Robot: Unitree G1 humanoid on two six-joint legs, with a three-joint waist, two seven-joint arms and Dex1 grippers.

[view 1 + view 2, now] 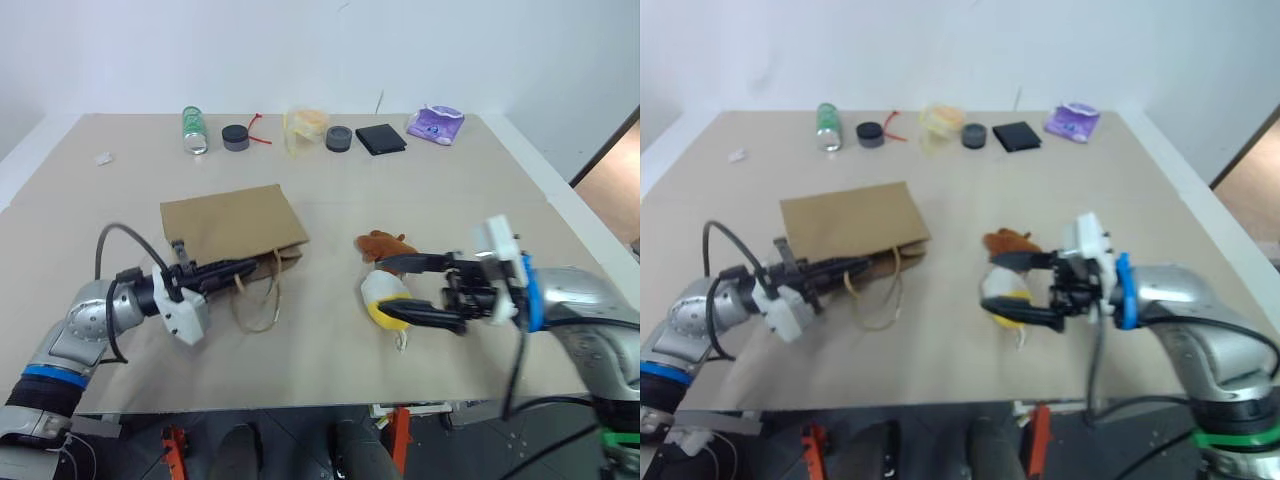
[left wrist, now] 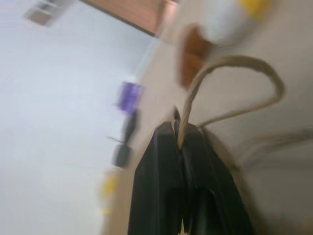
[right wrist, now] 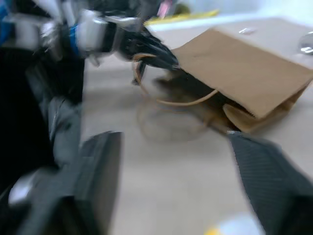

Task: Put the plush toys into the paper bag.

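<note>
Nothing bagged yet. Paper bag (image 1: pixel 232 224) flat on tabletop (image 1: pixel 330 350), left hand (image 1: pixel 243 267) pinched shut on one handle (image 2: pixel 230 88). Right hand (image 1: pixel 392 287) half-open above egg toy (image 1: pixel 385 298) (not gripping), brown toy (image 1: pixel 383 244) just behind.

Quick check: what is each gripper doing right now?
Left gripper: shut on the paper bag's handle.
Right gripper: open, jaws above the egg toy.
</note>
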